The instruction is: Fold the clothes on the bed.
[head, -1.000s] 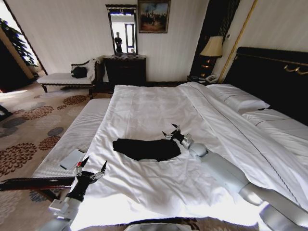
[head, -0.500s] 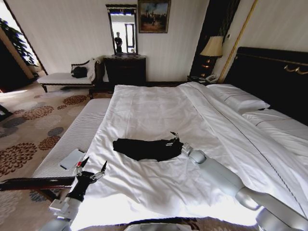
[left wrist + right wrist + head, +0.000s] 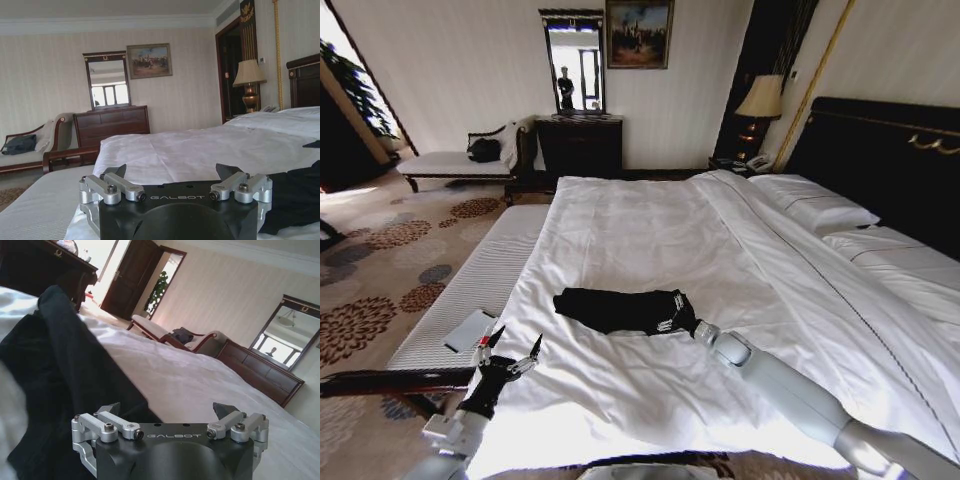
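Observation:
The clothes (image 3: 610, 309) are one black garment bunched into a low strip on the white bed (image 3: 640, 225), near its front middle. My right gripper (image 3: 672, 313) is moving at the garment's right end, touching the cloth. In the right wrist view this gripper (image 3: 167, 410) stands open, and the black cloth (image 3: 50, 365) lies beside and under one finger (image 3: 111, 409). The left gripper (image 3: 507, 349) hangs open off the bed's front left corner, apart from the garment. In the left wrist view that gripper (image 3: 170, 172) is empty, with the garment (image 3: 295, 200) off to one side.
A white-cushioned bench (image 3: 480, 275) runs along the bed's left side and carries a flat grey object (image 3: 470, 330). A chaise holding a black handbag (image 3: 485, 150), a dark dresser (image 3: 580, 145) and a lamp (image 3: 762, 100) line the far wall. Pillows (image 3: 815, 205) lie against the dark headboard (image 3: 890, 160).
My right gripper has come down and toward me onto the garment's right end. The garment's outline has tightened there. The left arm has not moved.

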